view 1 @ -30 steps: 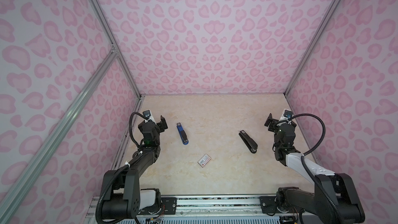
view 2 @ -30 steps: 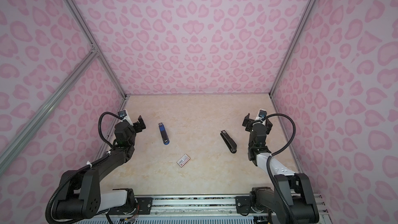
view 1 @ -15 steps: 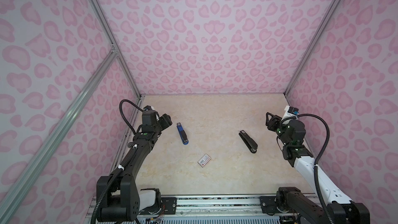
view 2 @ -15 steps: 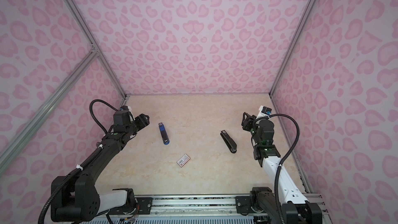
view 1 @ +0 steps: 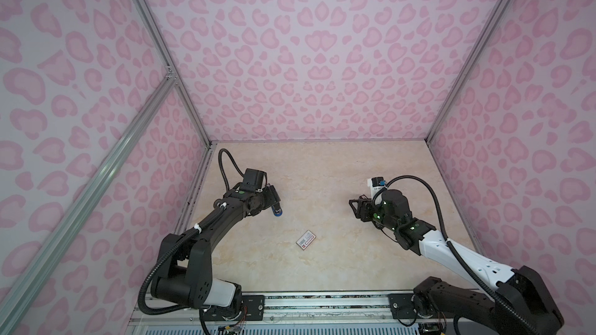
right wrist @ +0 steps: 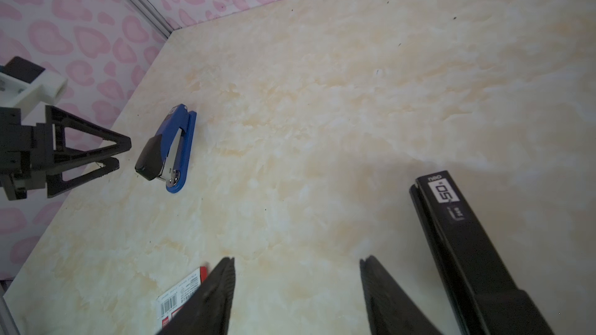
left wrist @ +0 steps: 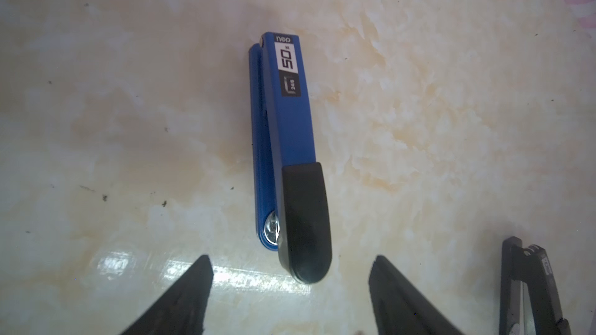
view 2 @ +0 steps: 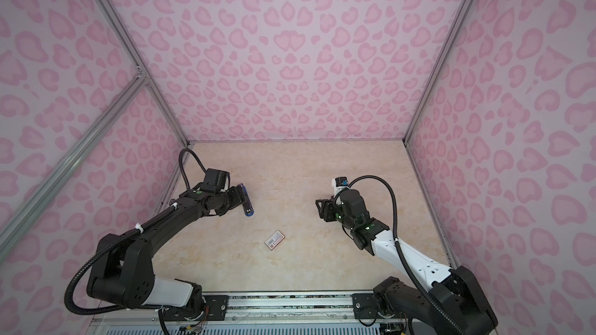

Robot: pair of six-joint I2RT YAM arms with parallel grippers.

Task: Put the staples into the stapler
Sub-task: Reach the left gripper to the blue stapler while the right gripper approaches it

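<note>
Left wrist view: the left tool (left wrist: 292, 257) stands apart, and the blue stapler (left wrist: 283, 143) lies on the table (left wrist: 129, 124) just beyond, seemingly untouched. The right tool (right wrist: 297, 258) is apart too, with the barcoded box (right wrist: 175, 301) and the black stapler (right wrist: 458, 252) beside it.

On table (view 1: 325, 169): stapler (left wrist: 283, 130) left, second stapler (right wrist: 458, 243) right, box (view 1: 305, 239) between them, nearer front edge.

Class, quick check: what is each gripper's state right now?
Left gripper: open, empty, near the blue stapler.
Right gripper: open, empty, beside the black stapler.
</note>
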